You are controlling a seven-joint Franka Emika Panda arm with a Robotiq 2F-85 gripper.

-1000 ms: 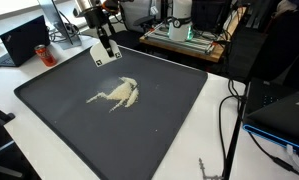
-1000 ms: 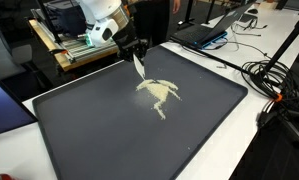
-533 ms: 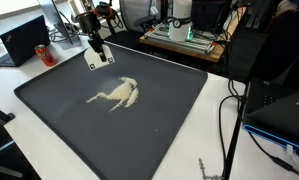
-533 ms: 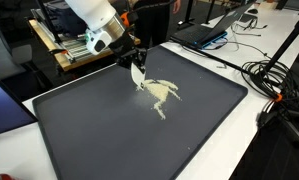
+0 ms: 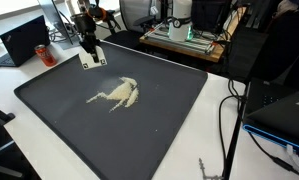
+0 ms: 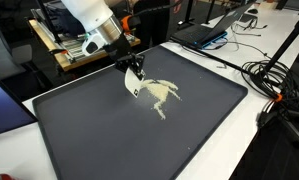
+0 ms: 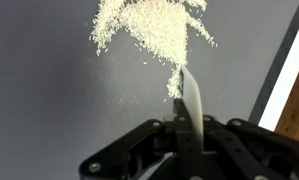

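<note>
A robot arm (image 6: 94, 20) reaches down over a large dark mat (image 5: 69, 130) that covers most of a white table (image 5: 217, 125). Its gripper (image 5: 87, 47) is clenched on a thin white card (image 5: 92, 60), pinching the card's upper edge so that the rest hangs down below the fingers. In both exterior views the card sits near the back edge of the mat, tilted rather than flat, and I cannot tell whether its lower edge touches the mat. Near the middle of the mat lies a pile of pale grains (image 5: 117, 93), looking like rice, spread in an uneven patch with thin trails leading out from it. In an exterior view the gripper (image 6: 135, 67) and the card (image 6: 130, 84) stand just beside the pile (image 6: 159, 93), on the side nearer the robot's base. In the wrist view the gripper (image 7: 184, 126) fills the bottom of the picture, the card (image 7: 192, 98) rises edge-on from between its closed jaws, and the card's far end meets a thin line of loose grains at the fringe of the pile (image 7: 149, 35). Beyond the mat, an open laptop (image 5: 24, 40) sits on the table, and a tangle of black cables (image 6: 274, 80) lies off to one side.
</note>
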